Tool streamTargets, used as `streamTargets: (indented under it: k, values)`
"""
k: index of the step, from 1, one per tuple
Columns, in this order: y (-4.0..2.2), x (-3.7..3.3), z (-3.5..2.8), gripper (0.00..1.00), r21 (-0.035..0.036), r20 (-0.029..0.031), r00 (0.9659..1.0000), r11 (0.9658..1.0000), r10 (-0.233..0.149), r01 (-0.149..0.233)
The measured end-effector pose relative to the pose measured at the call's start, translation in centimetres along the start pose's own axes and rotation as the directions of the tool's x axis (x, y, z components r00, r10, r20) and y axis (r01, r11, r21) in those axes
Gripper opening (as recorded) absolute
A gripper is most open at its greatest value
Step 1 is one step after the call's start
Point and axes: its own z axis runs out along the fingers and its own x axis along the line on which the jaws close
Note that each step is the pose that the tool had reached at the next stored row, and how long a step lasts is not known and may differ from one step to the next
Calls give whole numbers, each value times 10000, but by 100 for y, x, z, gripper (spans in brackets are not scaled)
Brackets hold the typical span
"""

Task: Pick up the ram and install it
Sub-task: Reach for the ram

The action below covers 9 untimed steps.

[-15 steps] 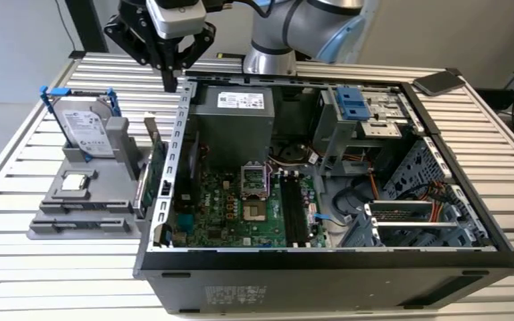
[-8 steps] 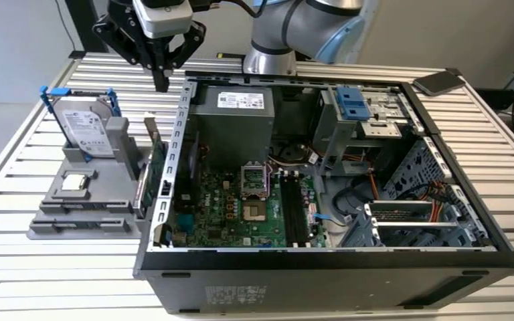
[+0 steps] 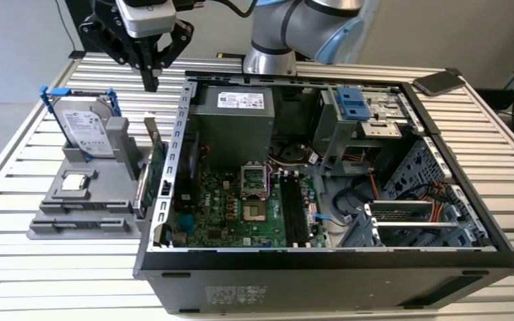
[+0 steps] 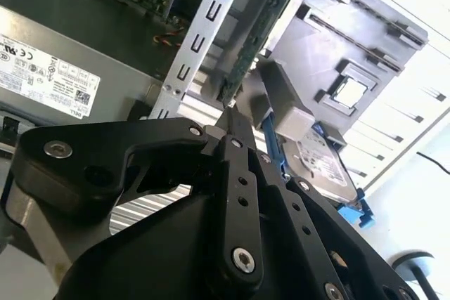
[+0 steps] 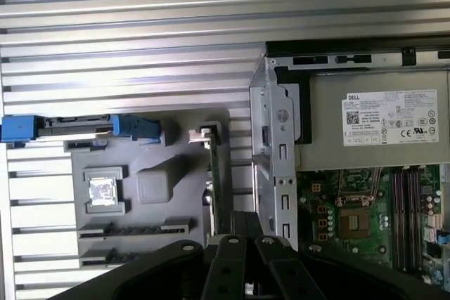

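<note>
Gripper (image 3: 152, 81) straight down at the case's (image 3: 328, 275) eleven o'clock, fingers (image 4: 238, 166) pressed together, empty; second wrist view catches the green card (image 4: 259, 36) beyond.

The ram (image 5: 133, 228), a long, narrow, dark greenish-gray circuit-board stick, stands on its long edge in a slot of the gray plastic holder (image 5: 176, 166). In the first wrist view it shows as a thin dark strip with small notches along it. It sits level, just beside the pocket with the square silver chip (image 5: 104, 193), on the side away from the blue-framed hard drive (image 5: 77, 126). It runs crosswise to the upright green card (image 5: 213, 187), which is near one of its ends. A second dark strip (image 5: 116, 254) lies parallel just beside it; whether that is another stick or a bare slot cannot be told
</note>
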Motion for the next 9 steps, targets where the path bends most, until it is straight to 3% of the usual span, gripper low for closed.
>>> streamTargets:
  k: [9]
  values:
    - [-12, 165, 0, 0, 0, 0, 10000, 10000, -1, 1]
